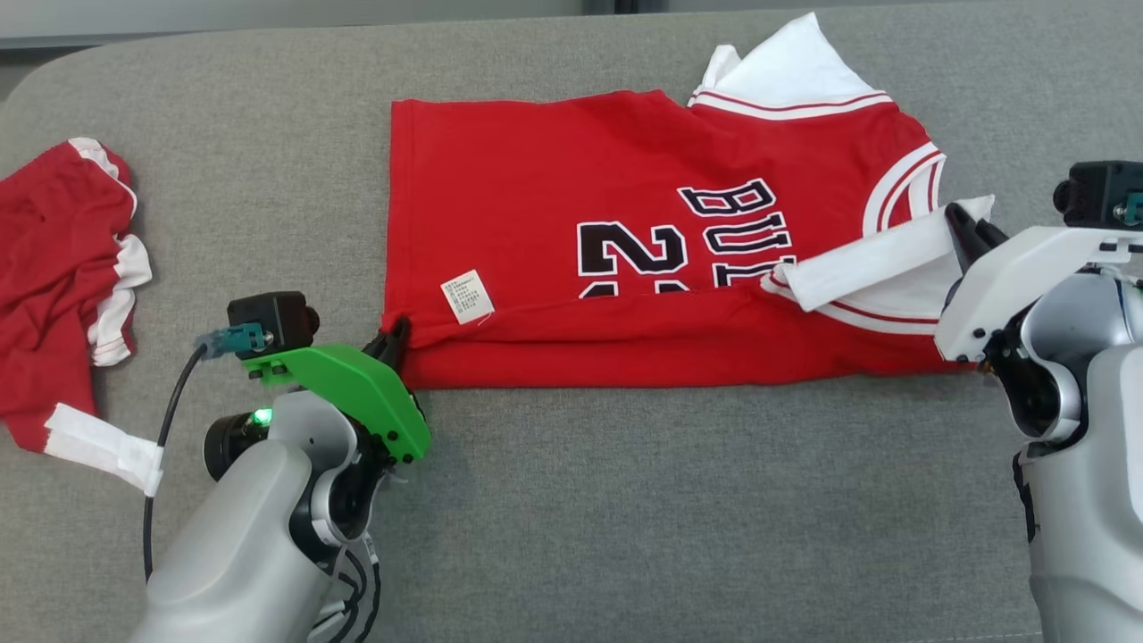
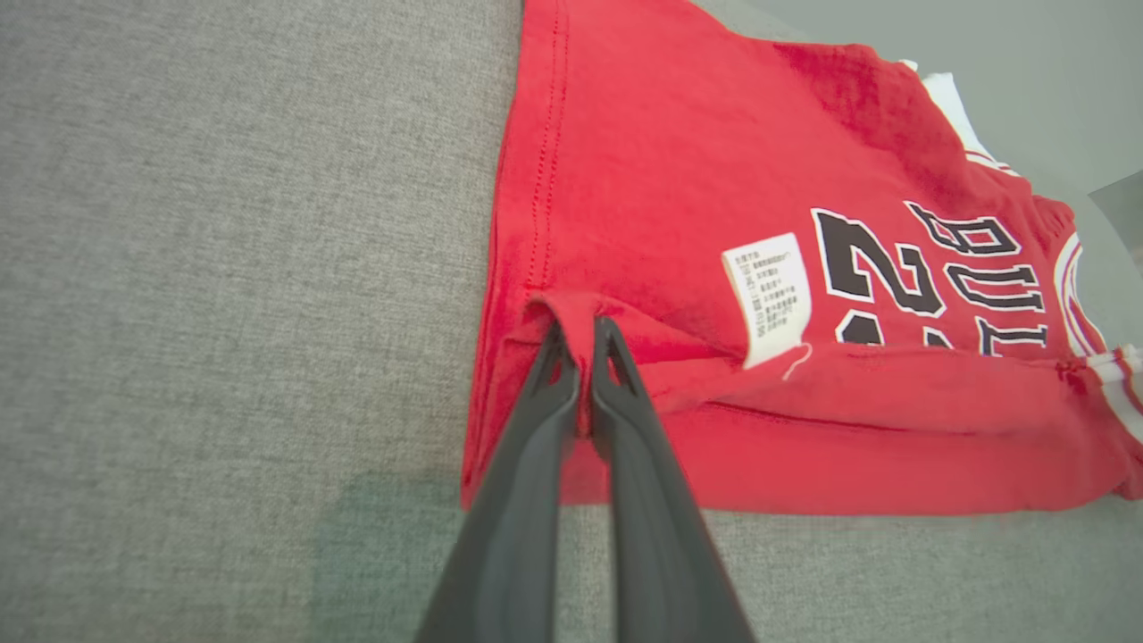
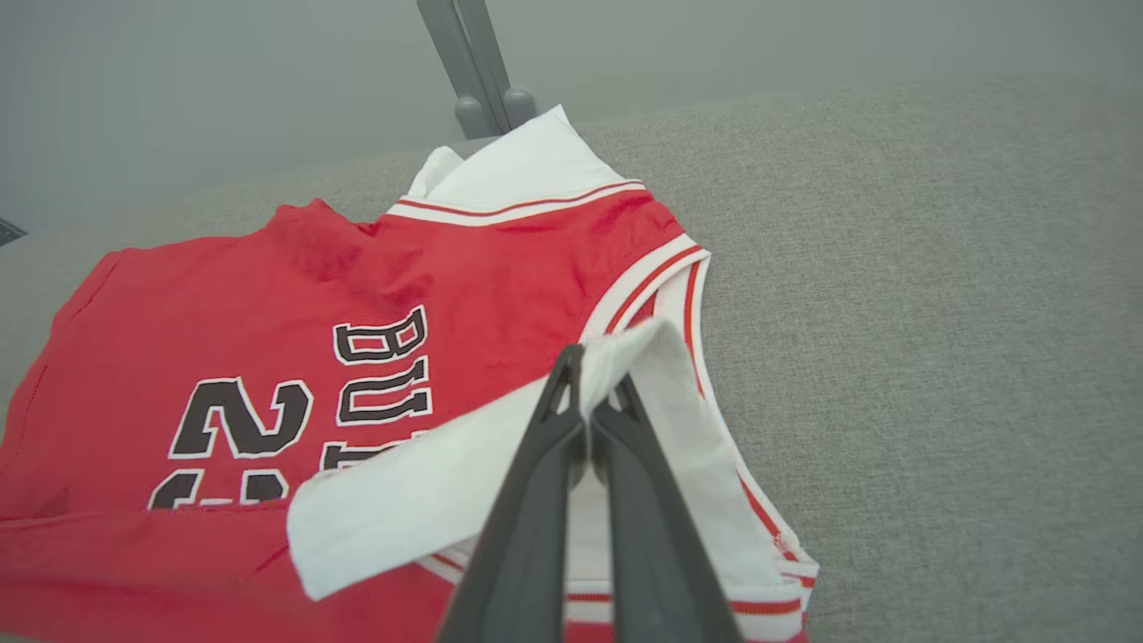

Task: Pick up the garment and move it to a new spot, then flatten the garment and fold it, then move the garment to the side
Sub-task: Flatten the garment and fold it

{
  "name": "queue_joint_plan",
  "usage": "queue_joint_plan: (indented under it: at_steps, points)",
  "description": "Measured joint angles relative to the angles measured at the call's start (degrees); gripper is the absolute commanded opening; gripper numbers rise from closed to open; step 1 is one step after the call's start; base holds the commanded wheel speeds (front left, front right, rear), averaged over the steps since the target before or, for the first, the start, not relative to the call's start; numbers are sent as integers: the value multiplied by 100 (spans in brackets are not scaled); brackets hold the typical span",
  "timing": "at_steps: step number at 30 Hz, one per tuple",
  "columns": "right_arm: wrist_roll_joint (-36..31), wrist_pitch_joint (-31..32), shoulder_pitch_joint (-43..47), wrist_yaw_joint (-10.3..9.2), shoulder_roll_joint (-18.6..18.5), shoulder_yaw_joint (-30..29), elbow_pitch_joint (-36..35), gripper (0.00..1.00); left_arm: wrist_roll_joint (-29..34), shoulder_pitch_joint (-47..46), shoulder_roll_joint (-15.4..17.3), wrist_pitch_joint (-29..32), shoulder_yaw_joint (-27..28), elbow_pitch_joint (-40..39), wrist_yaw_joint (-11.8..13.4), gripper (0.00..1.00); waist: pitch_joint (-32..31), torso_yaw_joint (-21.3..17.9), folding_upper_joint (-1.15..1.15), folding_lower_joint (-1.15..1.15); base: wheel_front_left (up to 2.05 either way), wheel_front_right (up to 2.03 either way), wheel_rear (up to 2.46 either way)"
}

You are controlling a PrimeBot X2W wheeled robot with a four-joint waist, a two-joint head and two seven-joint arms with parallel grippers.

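The garment (image 1: pixel 625 205) is a red jersey with white sleeves and black lettering, lying on the grey cushion with its near long edge folded over onto the front. My left gripper (image 1: pixel 396 344) is shut on the hem corner of the garment (image 2: pixel 679 179) at its left end, and in the left wrist view red cloth is pinched between the gripper's (image 2: pixel 580 335) tips. My right gripper (image 1: pixel 969 228) is shut on the white sleeve (image 1: pixel 871 259) at the right end, where in the right wrist view the sleeve (image 3: pixel 420 496) is clamped in the gripper (image 3: pixel 594 375).
A second red and white garment (image 1: pixel 62 277) lies crumpled at the left edge of the grey cushion (image 1: pixel 670 518). A white care label (image 1: pixel 467 296) sticks out of the jersey's fold. Bare cushion stretches in front of the jersey, between my arms.
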Motion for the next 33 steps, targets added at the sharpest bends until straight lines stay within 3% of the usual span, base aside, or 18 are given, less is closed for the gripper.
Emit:
queue_joint_plan:
  at_steps: [5, 6, 7, 8, 13, 17, 25, 33]
  points:
    - [-34, -416, -242, 0, -71, 196, 415, 0, 12, -125, -32, -15, 4, 179, 2, 1, 119, 11, 0, 0, 0, 0, 0]
    - [-34, -531, -283, 1, -85, 212, 482, 15, 12, -143, -41, -24, 4, 200, -3, 16, 135, 16, 0, 0, 0, 0, 0]
    - [-33, -619, -321, 0, -98, 227, 530, 100, 19, -160, -48, -77, 5, 211, -8, 77, 145, 23, 0, 0, 0, 0, 0]
    - [-24, -754, -350, 0, -114, 256, 570, 100, 36, -182, -58, -129, 14, 224, -10, 100, 153, 33, 0, 0, 0, 0, 0]
    - [91, -1362, -441, 1, -187, 453, 730, 100, 109, -189, -64, -302, 11, 243, -36, 100, 139, 71, 0, 0, 0, 0, 0]
    - [129, -1471, -408, 1, -253, 506, 761, 100, 207, -13, 23, -412, -36, 155, 4, 100, 74, 84, 0, 0, 0, 0, 0]
    - [-230, -723, 390, 0, -264, -29, 391, 100, 523, 455, 245, -605, -222, -159, 313, 100, -110, 70, 0, 0, 0, 0, 0]
    - [-600, -304, 618, 0, -3, -466, 448, 100, 821, 425, 157, -632, -505, 113, 487, 100, -95, -62, 0, 0, 0, 0, 0]
